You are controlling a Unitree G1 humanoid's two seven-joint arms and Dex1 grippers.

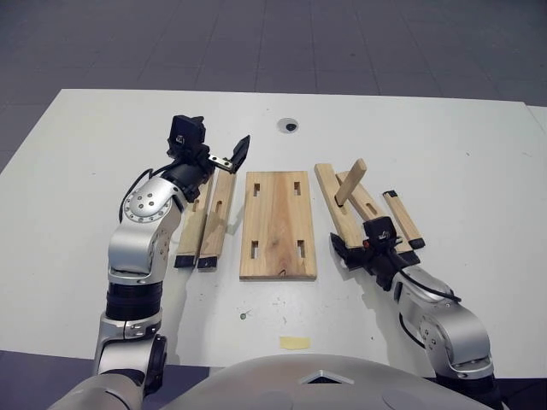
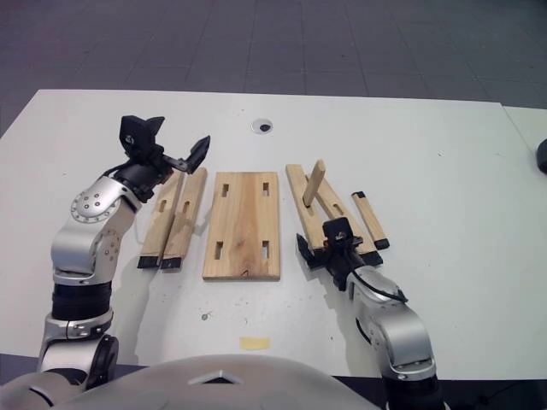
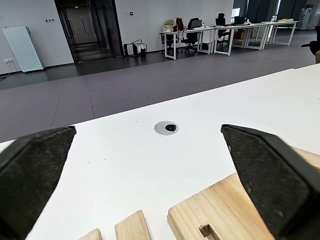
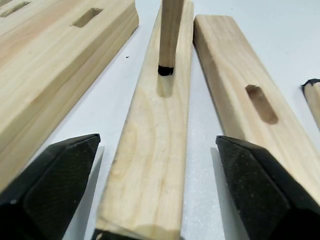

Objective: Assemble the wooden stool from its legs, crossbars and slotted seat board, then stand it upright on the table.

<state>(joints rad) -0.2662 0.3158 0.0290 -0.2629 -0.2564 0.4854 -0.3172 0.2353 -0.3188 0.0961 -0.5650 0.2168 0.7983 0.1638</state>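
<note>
The slotted seat board point(image 1: 278, 224) lies flat mid-table. Two legs point(image 1: 205, 224) lie side by side to its left. My left gripper point(image 1: 218, 145) hangs open above their far ends, holding nothing; the left wrist view shows its open fingers point(image 3: 35, 165) over the board's corner point(image 3: 240, 205). To the right of the board lie two more legs point(image 1: 335, 209), and a crossbar point(image 1: 350, 182) stands tilted in one of them. A short bar point(image 1: 402, 219) lies beyond. My right gripper point(image 4: 157, 142) is open and straddles the near end of the leg point(image 4: 155, 115) that bears the crossbar point(image 4: 170, 30).
A round cable grommet point(image 1: 290, 125) sits in the white table point(image 1: 444, 145) behind the board. A yellow scrap of tape point(image 1: 295, 342) lies near the front edge. Bare table stretches to the far right and far left.
</note>
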